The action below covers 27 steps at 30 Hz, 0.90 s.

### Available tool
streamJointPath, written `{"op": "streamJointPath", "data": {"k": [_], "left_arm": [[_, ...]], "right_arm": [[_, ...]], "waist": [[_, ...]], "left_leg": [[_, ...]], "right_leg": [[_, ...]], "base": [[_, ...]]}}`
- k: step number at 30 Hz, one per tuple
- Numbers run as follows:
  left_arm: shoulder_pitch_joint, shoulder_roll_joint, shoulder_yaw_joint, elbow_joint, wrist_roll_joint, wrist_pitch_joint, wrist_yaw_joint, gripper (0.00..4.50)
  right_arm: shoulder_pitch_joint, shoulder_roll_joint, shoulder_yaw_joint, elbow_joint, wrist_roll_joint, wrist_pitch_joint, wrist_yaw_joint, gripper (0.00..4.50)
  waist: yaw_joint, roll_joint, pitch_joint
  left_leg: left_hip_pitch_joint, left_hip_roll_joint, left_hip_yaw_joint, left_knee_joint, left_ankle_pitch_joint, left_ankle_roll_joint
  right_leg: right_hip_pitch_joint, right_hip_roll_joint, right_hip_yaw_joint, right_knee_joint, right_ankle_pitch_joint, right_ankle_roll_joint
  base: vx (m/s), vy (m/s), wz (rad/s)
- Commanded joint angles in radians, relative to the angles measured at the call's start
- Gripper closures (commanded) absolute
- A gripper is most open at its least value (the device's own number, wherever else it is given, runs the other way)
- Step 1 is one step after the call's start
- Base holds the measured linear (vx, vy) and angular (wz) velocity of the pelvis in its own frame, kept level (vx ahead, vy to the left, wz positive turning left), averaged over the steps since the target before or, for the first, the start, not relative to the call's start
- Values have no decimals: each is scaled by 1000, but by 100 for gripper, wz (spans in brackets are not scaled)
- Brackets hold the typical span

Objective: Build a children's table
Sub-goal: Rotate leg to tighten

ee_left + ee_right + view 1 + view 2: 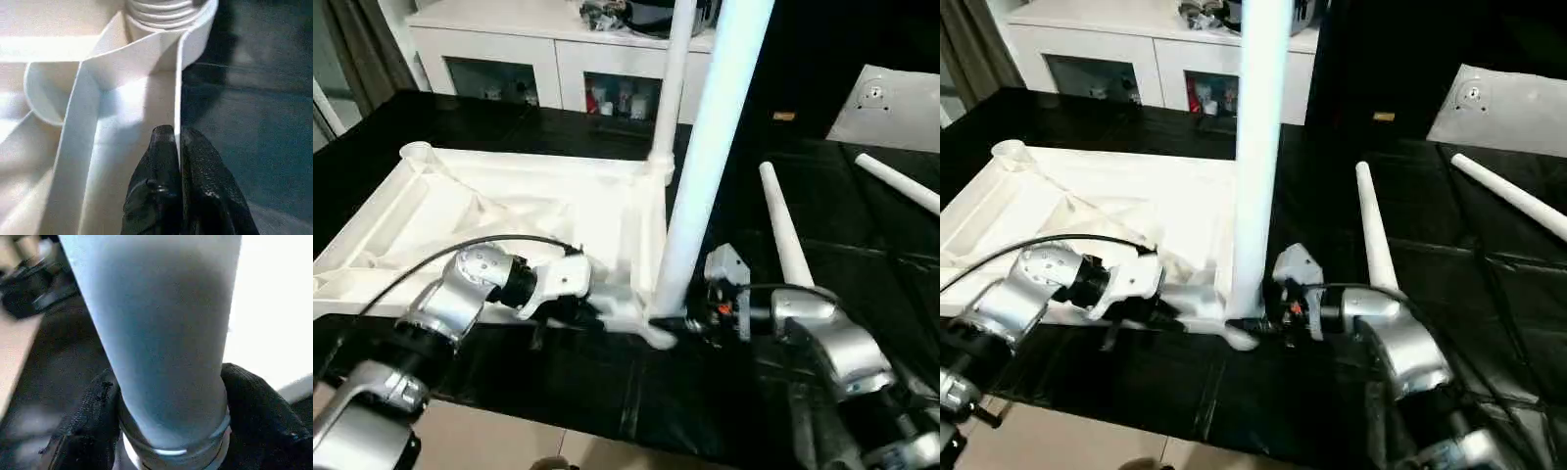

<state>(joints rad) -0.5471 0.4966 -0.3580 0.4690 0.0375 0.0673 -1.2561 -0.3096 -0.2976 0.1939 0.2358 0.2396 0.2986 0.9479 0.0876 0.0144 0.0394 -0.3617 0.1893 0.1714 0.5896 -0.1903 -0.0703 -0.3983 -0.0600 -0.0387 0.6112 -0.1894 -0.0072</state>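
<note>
The white tabletop (524,211) lies underside up on the black table. One white leg (671,78) stands in its far right corner socket. A second leg (705,166) stands upright at the near right corner socket (651,328). My right gripper (171,396) is shut on this leg's base, with one black finger (83,426) on each side of the tube. My left gripper (177,134) is shut on the tabletop's thin rim wall (178,88) just left of that corner, and its fingers (592,311) reach in from the left.
Two loose white legs (783,230) (901,184) lie on the black table (822,166) to the right. A white panel with holes (891,103) rests at the far right. A white cabinet (538,49) stands behind. The table's near edge (607,421) is close to my arms.
</note>
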Motion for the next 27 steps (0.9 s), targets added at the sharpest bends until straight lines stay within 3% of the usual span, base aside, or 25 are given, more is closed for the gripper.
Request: {"op": "streamJointPath", "data": {"k": [1,3,5,6,7,10,14,15,16,18,19,20,22,24,27], "left_arm": [[13,-55,37,-60,-17,94,130,450],[35,-91,61,-121,-9,185,215,450],[54,-163,104,-185,-4,301,338,450],[54,-169,106,-188,-4,308,346,450],[59,-226,133,-210,4,369,429,450],[61,-294,151,-237,22,432,530,450],[56,-346,147,-251,32,449,597,450],[59,-349,132,-272,45,464,601,450],[61,-349,129,-277,45,471,597,450],[68,-320,111,-285,58,475,570,450],[68,-320,111,-285,58,475,570,450],[69,-305,109,-285,61,472,561,450],[68,-268,113,-273,58,451,534,450],[70,-223,103,-257,50,399,482,450],[71,-217,102,-252,47,380,471,450]], "right_arm": [[5,68,6,6,14,32,-97,178],[7,133,-18,43,-6,29,-208,178],[0,210,-41,84,-21,33,-332,178],[-1,214,-42,87,-22,34,-339,178],[-17,262,-61,120,-27,45,-418,178],[-48,322,-95,166,-43,62,-533,178],[-76,350,-103,203,-62,55,-591,178],[-80,362,-108,208,-72,35,-596,122],[-80,364,-110,208,-78,26,-601,108],[-71,367,-131,187,-75,9,-614,102],[-71,367,-131,187,-75,9,-614,102],[-65,361,-134,174,-74,2,-608,73],[-45,331,-130,134,-66,-21,-566,64],[-22,282,-131,88,-58,-58,-502,42],[-18,270,-129,81,-60,-74,-485,18]], "waist": [[-4,9,-43],[-17,0,-41],[-32,0,-40],[-34,0,-40],[-35,2,-42],[-42,5,-44],[-40,5,-47],[-39,11,-49],[-40,9,-50],[-39,14,-53],[-42,11,-53],[-45,15,-51],[-47,15,-51],[-48,8,-50],[-47,13,-50]], "left_leg": [[13,40,-17,-86,-316,-37],[6,38,-21,-90,-320,-40],[7,36,-19,-88,-328,-43],[10,34,-19,-86,-326,-36],[11,33,-18,-84,-322,-33],[8,33,-15,-83,-290,-27],[5,30,-13,-81,-262,-16],[5,31,-13,-81,-253,-13],[3,32,-13,-81,-248,-13],[0,30,-13,-79,-219,-8],[-5,30,-14,-79,-211,-3],[-3,31,-14,-81,-220,-2],[-2,30,-13,-80,-231,-1],[-4,30,-13,-80,-241,7],[-2,32,-11,-77,-224,11]], "right_leg": [[33,-80,41,-87,-388,-175],[36,-80,38,-92,-420,-153],[31,-79,39,-92,-421,-159],[30,-78,39,-98,-436,-155],[29,-77,40,-98,-433,-152],[30,-71,41,-96,-360,-165],[34,-68,41,-93,-293,-170],[36,-67,40,-88,-254,-176],[37,-68,40,-87,-239,-178],[41,-66,40,-81,-182,-185],[44,-66,39,-79,-154,-188],[43,-65,38,-81,-159,-191],[44,-66,38,-82,-163,-193],[47,-67,38,-84,-187,-189],[42,-67,39,-83,-169,-203]], "base": [[0,0,0],[0,0,0],[0,0,0],[0,0,0],[0,0,0],[0,0,0],[0,0,0],[0,0,0],[0,0,0],[0,0,0],[0,0,0],[0,0,0],[0,0,0],[0,0,0],[0,0,0]]}}
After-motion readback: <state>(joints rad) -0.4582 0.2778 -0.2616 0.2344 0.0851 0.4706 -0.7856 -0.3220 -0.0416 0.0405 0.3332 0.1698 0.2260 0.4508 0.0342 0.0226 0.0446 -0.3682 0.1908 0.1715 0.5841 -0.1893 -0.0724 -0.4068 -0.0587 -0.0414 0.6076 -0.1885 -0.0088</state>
